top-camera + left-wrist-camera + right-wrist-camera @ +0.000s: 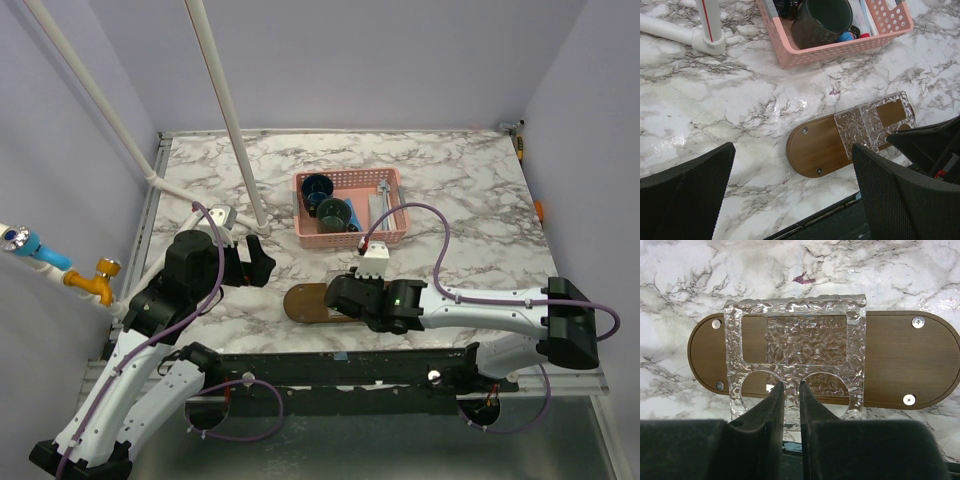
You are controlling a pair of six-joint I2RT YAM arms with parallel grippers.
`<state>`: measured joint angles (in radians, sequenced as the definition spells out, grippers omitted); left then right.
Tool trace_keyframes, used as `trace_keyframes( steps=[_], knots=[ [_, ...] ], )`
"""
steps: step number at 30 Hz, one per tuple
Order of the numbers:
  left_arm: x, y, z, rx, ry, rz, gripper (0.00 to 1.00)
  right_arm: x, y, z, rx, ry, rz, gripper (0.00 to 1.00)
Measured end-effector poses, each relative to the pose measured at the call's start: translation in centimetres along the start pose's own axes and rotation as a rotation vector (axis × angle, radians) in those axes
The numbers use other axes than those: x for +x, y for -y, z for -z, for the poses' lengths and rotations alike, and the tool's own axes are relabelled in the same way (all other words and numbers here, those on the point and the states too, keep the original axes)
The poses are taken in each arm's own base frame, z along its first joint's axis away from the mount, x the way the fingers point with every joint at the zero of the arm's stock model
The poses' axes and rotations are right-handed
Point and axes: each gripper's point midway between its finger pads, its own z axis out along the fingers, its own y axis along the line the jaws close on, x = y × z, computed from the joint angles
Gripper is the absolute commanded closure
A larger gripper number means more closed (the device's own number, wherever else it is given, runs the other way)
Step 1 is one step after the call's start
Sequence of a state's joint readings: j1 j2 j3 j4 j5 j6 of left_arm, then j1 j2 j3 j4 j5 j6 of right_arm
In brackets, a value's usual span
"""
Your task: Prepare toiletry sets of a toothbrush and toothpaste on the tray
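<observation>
On the table (890, 270), the oval dark-brown tray (900, 360) carries a clear dimpled holder (805, 340). The right claw (791, 390) sits nearly closed astride its rib, grip unclear. The left claw (794, 150) is spread.

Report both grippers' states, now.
Left gripper: open, empty.
Right gripper: nearly shut astride the clear holder on the tray; grip cannot be told.

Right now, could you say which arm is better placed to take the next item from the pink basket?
Probably left: the left gripper is wide open and empty, facing the pink basket; the right gripper is over the tray, jaws nearly together at the clear holder.
</observation>
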<state>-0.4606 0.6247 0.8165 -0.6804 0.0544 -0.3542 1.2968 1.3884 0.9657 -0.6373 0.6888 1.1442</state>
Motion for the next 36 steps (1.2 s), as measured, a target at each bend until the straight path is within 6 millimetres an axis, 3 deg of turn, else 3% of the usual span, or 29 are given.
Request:
trace_keyframes(
  steps=[3,20,31,36],
  knots=[
    [0.0,0.0,0.0,0.000,0.000,0.000,0.01,0.0,0.0,0.0,0.000,-0.001,0.003,0.73],
    [0.2,-0.1,-0.2,-0.004,-0.012,0.000,0.01,-1.3,-0.4,1.1,-0.014,0.008,-0.002,0.64],
    [0.3,-0.1,-0.4,-0.007,-0.021,0.001,0.01,-7.1,-3.5,5.2,-0.142,0.102,-0.005,0.62],
    [0.3,-0.1,-0.4,-0.007,-0.021,0.001,0.01,-10.4,-4.7,5.8,-0.151,0.153,0.024,0.62]
  ],
)
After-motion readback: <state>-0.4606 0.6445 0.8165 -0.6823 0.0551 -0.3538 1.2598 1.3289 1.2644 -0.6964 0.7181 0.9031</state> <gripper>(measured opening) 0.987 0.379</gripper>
